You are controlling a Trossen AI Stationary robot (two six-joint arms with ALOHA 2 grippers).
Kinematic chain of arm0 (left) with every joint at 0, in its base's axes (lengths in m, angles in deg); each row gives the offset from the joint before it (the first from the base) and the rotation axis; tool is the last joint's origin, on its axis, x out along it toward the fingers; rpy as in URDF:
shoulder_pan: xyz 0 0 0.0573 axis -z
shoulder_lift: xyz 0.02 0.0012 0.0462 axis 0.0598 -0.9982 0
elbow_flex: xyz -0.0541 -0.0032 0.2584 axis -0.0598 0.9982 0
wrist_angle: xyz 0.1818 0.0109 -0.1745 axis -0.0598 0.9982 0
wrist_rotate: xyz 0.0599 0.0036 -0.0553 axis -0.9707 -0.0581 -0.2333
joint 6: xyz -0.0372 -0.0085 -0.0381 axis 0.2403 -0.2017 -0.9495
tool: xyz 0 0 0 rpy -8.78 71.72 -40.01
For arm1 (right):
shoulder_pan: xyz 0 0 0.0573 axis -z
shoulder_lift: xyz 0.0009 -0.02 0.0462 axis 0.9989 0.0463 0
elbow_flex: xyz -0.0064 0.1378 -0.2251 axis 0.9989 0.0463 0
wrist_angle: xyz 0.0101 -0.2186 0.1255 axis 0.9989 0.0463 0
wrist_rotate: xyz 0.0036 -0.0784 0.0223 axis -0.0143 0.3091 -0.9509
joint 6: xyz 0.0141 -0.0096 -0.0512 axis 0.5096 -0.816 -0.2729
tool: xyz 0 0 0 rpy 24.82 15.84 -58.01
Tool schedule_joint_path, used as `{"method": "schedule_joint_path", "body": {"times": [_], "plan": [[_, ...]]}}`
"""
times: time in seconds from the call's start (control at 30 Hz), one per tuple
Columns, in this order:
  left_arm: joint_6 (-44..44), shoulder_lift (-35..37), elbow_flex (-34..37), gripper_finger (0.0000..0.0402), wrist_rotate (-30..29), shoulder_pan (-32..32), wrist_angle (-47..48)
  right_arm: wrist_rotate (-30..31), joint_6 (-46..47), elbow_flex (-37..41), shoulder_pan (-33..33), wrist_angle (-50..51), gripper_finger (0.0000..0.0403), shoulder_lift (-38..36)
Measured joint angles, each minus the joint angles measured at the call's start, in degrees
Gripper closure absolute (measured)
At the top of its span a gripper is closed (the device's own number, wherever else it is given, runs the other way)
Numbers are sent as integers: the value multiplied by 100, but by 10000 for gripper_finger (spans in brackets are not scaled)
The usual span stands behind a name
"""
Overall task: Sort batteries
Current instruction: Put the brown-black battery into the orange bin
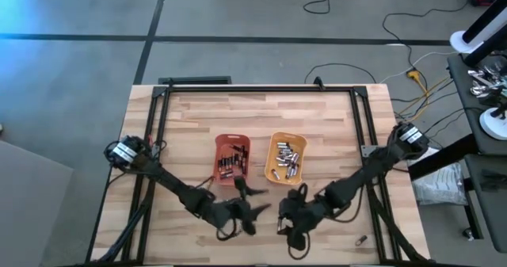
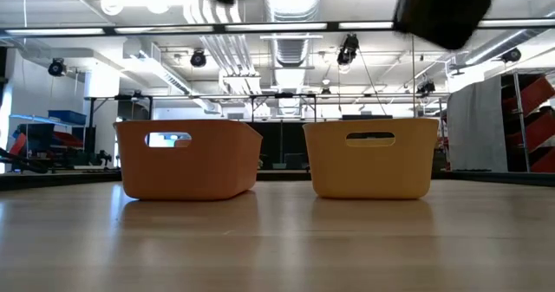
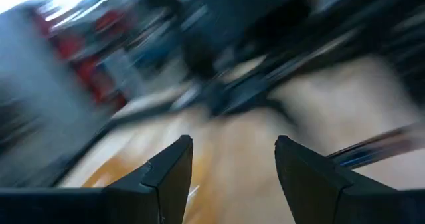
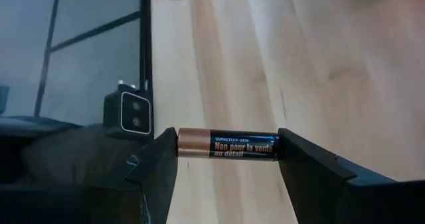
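From above, my right pincer [image 1: 295, 219] hangs near the yellow tray [image 1: 286, 158] of silvery cells, not the orange tray [image 1: 232, 158]. At my right wrist the battery [image 4: 227, 145], coppery-dark, is pinched end to end; it may squirt out. My left pincer [image 3: 232, 164] gapes, seemingly empty.

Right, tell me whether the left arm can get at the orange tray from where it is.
Probably yes. The left tool hangs open just in front of the orange tray, and in the high view nothing lies between them. The right tool, shut on a battery, sits off to the side.
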Motion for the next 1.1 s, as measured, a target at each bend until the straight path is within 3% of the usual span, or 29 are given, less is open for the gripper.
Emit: {"method": "schedule_joint_path", "body": {"times": [0.07,0.13,0.27,0.4,0.53,0.63,0.7,0.77,0.87,1.1], "plan": [[187,0,79,209,909,22,-765,-37,-188,-43,-7,-36,182,-113],[236,0,90,209,1354,35,-1137,-164,-278,-39,-86,-38,182,-267],[455,-141,39,209,1131,122,-1072,-133,-421,60,-454,-28,182,-571],[855,-508,-282,209,1100,147,-1078,550,-482,329,-860,-132,181,-827],[937,-1266,-1060,209,1106,27,-980,1277,-417,858,-1222,-443,181,-935],[1653,-1957,-1879,209,1070,-19,-787,1639,-261,1329,-1469,-954,181,-947],[2084,-2322,-2406,209,727,-16,-833,1783,-80,1604,-1584,-1325,181,-955],[2620,-2481,-2817,209,355,-4,-633,1900,67,1866,-1696,-1662,180,-957],[3286,-2513,-3264,209,278,-8,-239,2260,235,2167,-1886,-1946,180,-976],[3755,-2511,-3941,209,149,-128,2075,2840,-202,2489,-1909,-1954,180,-1546]]}}
